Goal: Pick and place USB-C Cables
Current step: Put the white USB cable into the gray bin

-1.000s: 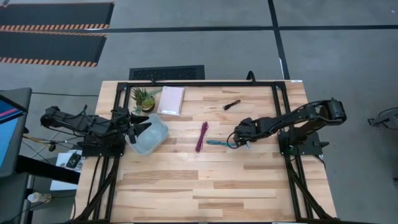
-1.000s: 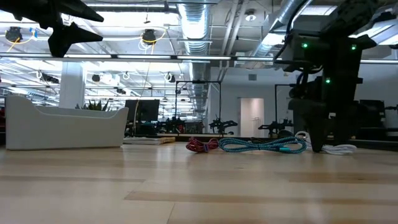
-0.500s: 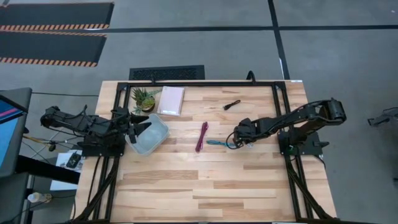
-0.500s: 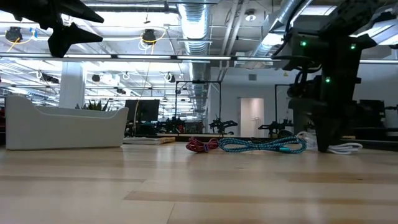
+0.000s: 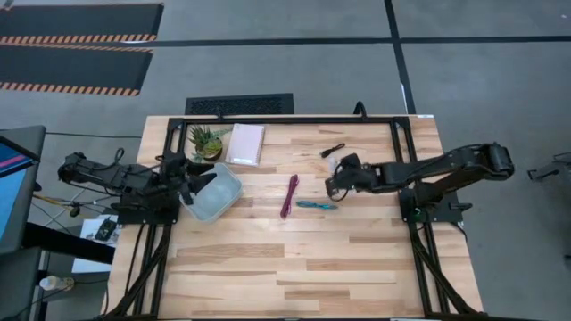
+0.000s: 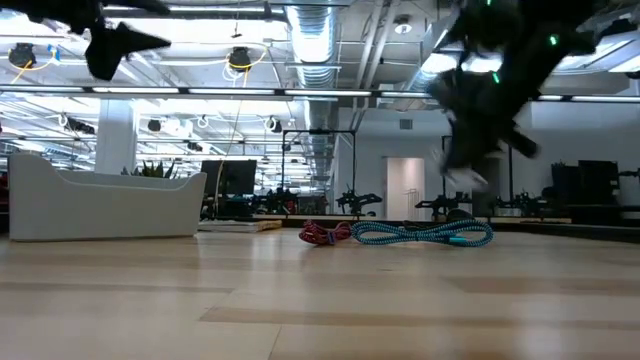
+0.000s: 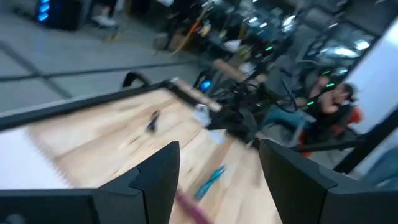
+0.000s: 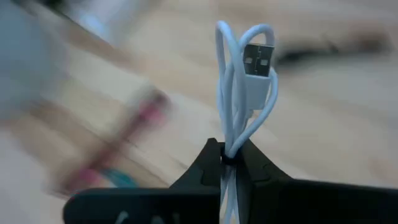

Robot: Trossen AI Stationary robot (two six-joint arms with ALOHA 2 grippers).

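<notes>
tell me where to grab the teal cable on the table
Grip the teal cable across its bundled middle, coming straight down from above. It lies flat and lengthwise on the table, clear of the magenta cable, so end effector fingers can straddle its narrow width.

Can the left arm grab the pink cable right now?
Probably yes. The left gripper hovers open over the tray, holding nothing, and only bare table lies between it and the magenta cable. The right gripper holds the white cable.
</notes>
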